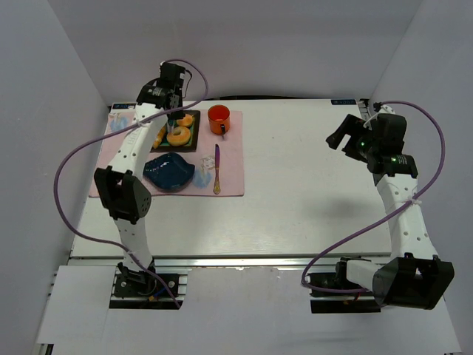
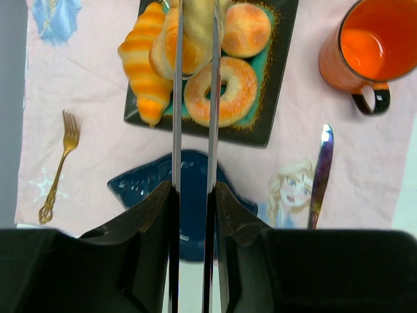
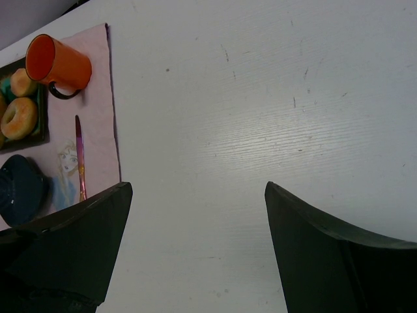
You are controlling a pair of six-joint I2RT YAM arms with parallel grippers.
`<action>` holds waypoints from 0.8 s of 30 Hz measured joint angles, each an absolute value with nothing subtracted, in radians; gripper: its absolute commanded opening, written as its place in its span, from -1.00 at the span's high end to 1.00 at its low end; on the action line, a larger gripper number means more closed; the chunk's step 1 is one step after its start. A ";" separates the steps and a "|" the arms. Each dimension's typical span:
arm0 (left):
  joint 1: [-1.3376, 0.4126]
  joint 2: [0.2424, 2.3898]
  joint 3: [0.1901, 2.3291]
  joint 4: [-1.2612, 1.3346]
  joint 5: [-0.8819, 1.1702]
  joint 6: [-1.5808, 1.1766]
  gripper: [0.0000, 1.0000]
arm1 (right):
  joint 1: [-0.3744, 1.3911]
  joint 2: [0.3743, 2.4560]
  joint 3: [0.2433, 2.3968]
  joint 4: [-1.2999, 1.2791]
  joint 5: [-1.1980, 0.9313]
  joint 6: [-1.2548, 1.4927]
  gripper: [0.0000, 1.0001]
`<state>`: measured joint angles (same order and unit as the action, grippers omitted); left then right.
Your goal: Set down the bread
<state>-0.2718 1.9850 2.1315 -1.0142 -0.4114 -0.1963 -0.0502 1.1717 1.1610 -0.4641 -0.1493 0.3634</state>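
Observation:
In the left wrist view my left gripper (image 2: 194, 195) is shut on a pair of long metal tongs (image 2: 214, 98). The tong blades reach over a dark tray (image 2: 277, 78) and close on a plump golden-brown bread roll (image 2: 163, 55). That roll overlaps a striped croissant (image 2: 144, 65) and a ring-shaped pastry (image 2: 221, 91). A second roll (image 2: 245, 29) lies at the tray's far end. In the top view the left gripper (image 1: 171, 103) hovers over the tray (image 1: 194, 140). My right gripper (image 3: 195, 222) is open and empty over bare table, far to the right (image 1: 341, 137).
A dark blue leaf-shaped plate (image 2: 140, 186) lies on the pink placemat (image 2: 78, 85) just in front of the tray. An orange mug (image 2: 365, 45) stands right of the tray. A knife (image 2: 321, 176) lies right of the plate, a gold fork (image 2: 58, 166) to its left.

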 measured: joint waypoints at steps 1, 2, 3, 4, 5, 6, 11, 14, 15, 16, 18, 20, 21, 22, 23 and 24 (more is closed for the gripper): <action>-0.274 1.957 2.115 -1.019 -0.406 -0.196 0.36 | -0.050 1.172 1.161 -0.464 -0.150 0.363 -0.79; -0.277 1.929 2.095 -1.023 -0.403 -0.196 0.36 | -0.050 1.173 1.161 -0.464 -0.150 0.363 -0.79; -0.281 1.889 2.061 -1.027 -0.400 -0.196 0.36 | -0.050 1.174 1.160 -0.463 -0.150 0.363 -0.79; -0.285 1.850 2.031 -1.037 -0.398 -0.197 0.36 | -0.050 1.174 1.155 -0.460 -0.150 0.363 -0.79; -0.293 1.811 2.000 -1.045 -0.398 -0.200 0.36 | -0.050 1.174 1.149 -0.459 -0.152 0.362 -0.79; -0.303 1.775 1.971 -1.055 -0.397 -0.203 0.36 | -0.050 1.174 1.145 -0.461 -0.153 0.363 -0.79; -0.416 1.610 1.804 -1.076 -0.429 -0.239 0.37 | -0.050 1.179 1.123 -0.461 -0.164 0.362 -0.79; -0.469 1.525 1.679 -1.073 -0.435 -0.274 0.39 | -0.049 1.178 1.114 -0.462 -0.171 0.363 -0.79; -0.473 1.502 1.642 -1.073 -0.442 -0.284 0.41 | -0.049 1.177 1.110 -0.462 -0.174 0.362 -0.79; -0.473 1.480 1.605 -1.073 -0.453 -0.295 0.42 | -0.049 1.175 1.106 -0.462 -0.177 0.363 -0.79; -0.474 1.440 1.536 -1.065 -0.477 -0.318 0.43 | -0.049 1.165 1.096 -0.463 -0.183 0.362 -0.79; -0.474 1.406 1.475 -1.061 -0.496 -0.337 0.43 | -0.047 1.155 1.088 -0.465 -0.187 0.362 -0.79; -0.476 1.390 1.451 -1.061 -0.504 -0.347 0.43 | -0.045 1.148 1.084 -0.464 -0.187 0.362 -0.79; -0.478 1.378 1.431 -1.059 -0.510 -0.355 0.43 | -0.044 1.142 1.081 -0.467 -0.187 0.362 -0.79; -0.483 1.363 1.409 -1.053 -0.516 -0.365 0.43 | -0.044 1.138 1.080 -0.468 -0.189 0.362 -0.79; -0.488 1.355 1.395 -1.048 -0.519 -0.371 0.43 | -0.044 1.133 1.078 -0.467 -0.190 0.362 -0.79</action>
<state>-0.4877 1.3548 1.3949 -1.0481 -0.5190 -0.3714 -0.0437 1.1332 1.0782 -0.4671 -0.1902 0.3622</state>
